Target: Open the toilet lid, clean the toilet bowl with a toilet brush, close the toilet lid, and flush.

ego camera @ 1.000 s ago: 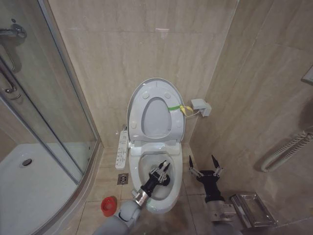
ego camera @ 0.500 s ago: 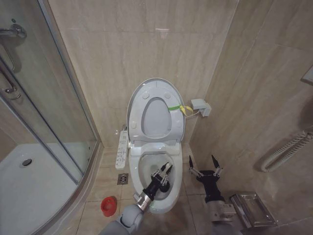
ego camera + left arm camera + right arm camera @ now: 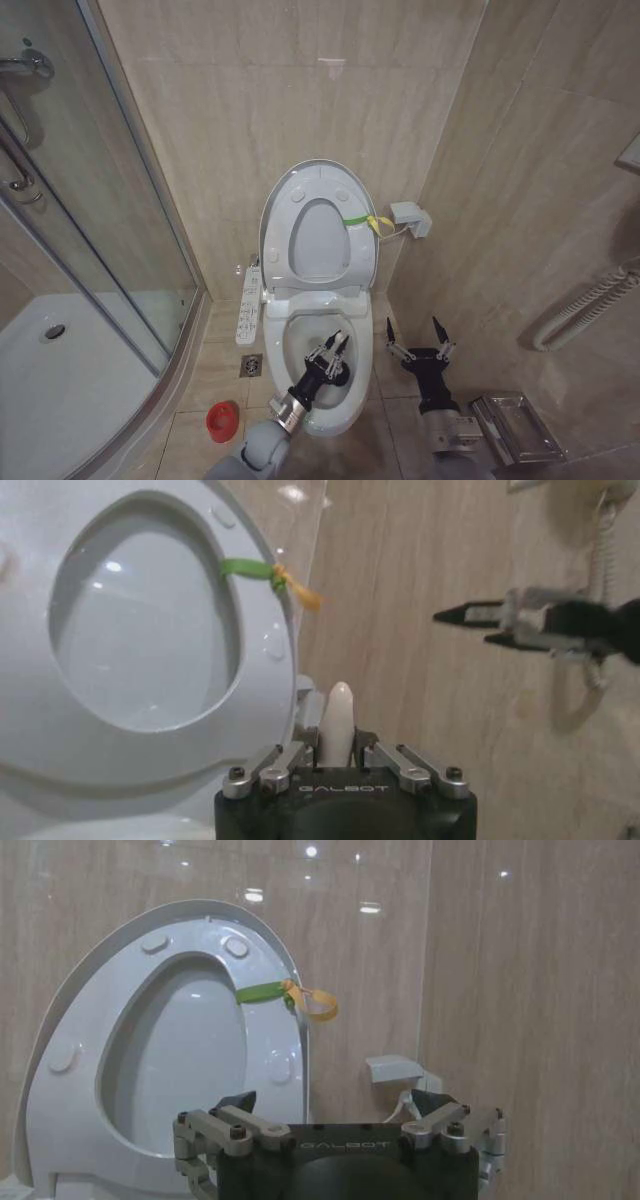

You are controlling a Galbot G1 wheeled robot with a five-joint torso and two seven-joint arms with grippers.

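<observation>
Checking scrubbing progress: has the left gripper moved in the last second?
Yes, slightly. The left gripper has drifted toward the near rim of the toilet bowl, away from the raised toilet lid.

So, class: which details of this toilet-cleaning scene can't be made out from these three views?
- Brush head: head view, hidden behind left gripper inside toilet bowl; left wrist view shows just the toilet brush handle tip.
- Bowl water and staining: the gripper covers it.
- Control panel buttons: too small.

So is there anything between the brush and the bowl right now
Nothing visible. The lid and seat stand upright against the wall, leaving the toilet bowl open. The left gripper hangs over the bowl, shut on the toilet brush handle. The right gripper waits open beside the bowl.
</observation>
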